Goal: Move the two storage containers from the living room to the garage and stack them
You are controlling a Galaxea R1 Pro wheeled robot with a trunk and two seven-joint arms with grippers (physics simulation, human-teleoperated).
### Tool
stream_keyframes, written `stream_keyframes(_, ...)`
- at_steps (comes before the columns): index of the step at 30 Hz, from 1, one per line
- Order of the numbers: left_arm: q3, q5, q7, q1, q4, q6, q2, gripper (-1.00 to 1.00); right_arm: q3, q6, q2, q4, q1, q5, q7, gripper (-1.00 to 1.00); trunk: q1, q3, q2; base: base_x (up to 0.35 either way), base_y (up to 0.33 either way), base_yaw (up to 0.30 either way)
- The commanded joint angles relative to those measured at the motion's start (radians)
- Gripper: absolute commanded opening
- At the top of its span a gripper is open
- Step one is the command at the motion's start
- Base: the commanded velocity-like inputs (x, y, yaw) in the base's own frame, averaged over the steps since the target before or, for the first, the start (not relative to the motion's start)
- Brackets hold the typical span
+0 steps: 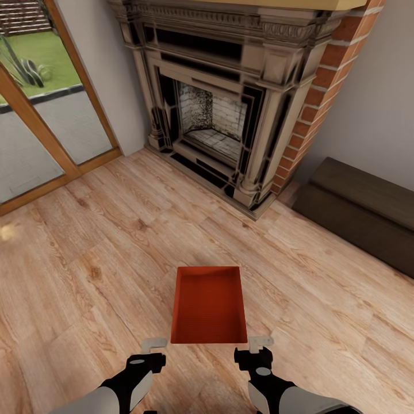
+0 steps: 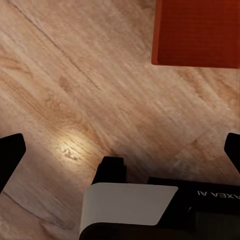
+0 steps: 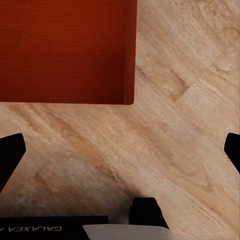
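Note:
One orange-red open-top storage container [image 1: 209, 305] stands empty on the light wood-plank floor [image 1: 86, 276] of the living room, just ahead of my arms. My left gripper [image 1: 154, 345] hovers at its near left corner and my right gripper [image 1: 260, 343] at its near right corner, both beside it and not touching. In the left wrist view the container's corner [image 2: 197, 32] lies beyond the open left gripper [image 2: 121, 152]. The right wrist view has the container [image 3: 65, 50] ahead of the open right gripper [image 3: 120, 152]. Nothing lies between either pair of fingers. The garage is out of view.
A stone fireplace [image 1: 213, 115] with a red brick side [image 1: 322, 86] stands straight ahead against the wall. A long low dark cabinet [image 1: 362, 213] runs along the right. Wood-framed glass doors [image 1: 40, 132] are at the left. Wood floor surrounds the container.

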State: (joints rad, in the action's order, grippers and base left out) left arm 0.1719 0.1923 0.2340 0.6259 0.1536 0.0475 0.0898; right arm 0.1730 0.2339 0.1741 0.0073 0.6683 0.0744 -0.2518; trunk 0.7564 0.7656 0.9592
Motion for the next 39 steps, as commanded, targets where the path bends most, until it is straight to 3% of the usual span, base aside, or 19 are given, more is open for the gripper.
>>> stream_keyframes(1,0.009,0.009,0.005,0.0,0.002,0.005,0.0,1.0,0.008,0.003,0.0,0.001,0.001,0.008,-0.003,1.0,0.0,0.001,0.001,0.0,0.0,0.0)
stream_keyframes(11,0.008,0.01,0.005,0.0,0.003,0.005,0.0,1.0,0.007,0.004,0.0,0.002,0.001,0.016,-0.002,1.0,0.0,0.001,0.001,0.021,0.0,0.0)
stream_keyframes(24,0.008,0.01,0.005,0.0,0.003,0.005,-0.001,1.0,0.008,0.034,0.0,0.005,0.001,0.014,0.0,1.0,0.0,0.001,0.001,0.272,0.0,0.0)
stream_keyframes(39,0.008,0.01,0.005,0.0,0.002,0.005,0.0,1.0,0.007,0.036,0.0,0.005,0.001,0.012,0.001,1.0,0.0,0.001,0.001,0.003,0.0,0.0)
